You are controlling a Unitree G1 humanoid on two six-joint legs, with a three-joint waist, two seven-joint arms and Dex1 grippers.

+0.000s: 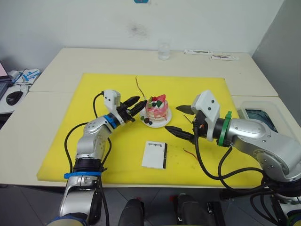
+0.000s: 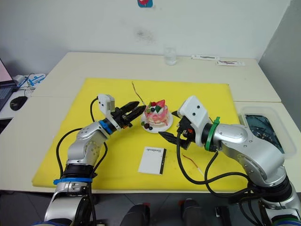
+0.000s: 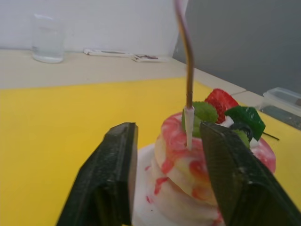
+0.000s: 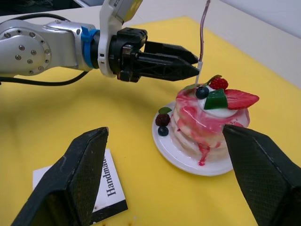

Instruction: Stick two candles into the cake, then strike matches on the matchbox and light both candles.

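- The cake sits on a small white plate on the yellow mat that covers part of the worktop.
- One candle stands upright in the cake's top, near the edge facing the left end effector.
- The left end effector hovers just beside the cake, its fingers apart and holding nothing; the candle rises between them in the left wrist view.
- The right end effector is on the other side of the cake, fingers spread wide and empty.
- The matchbox lies flat on the mat, in front of the cake.
- A second candle lies on the mat beside the matchbox, under the right arm.
- A glass stands on the worktop well behind the cake.
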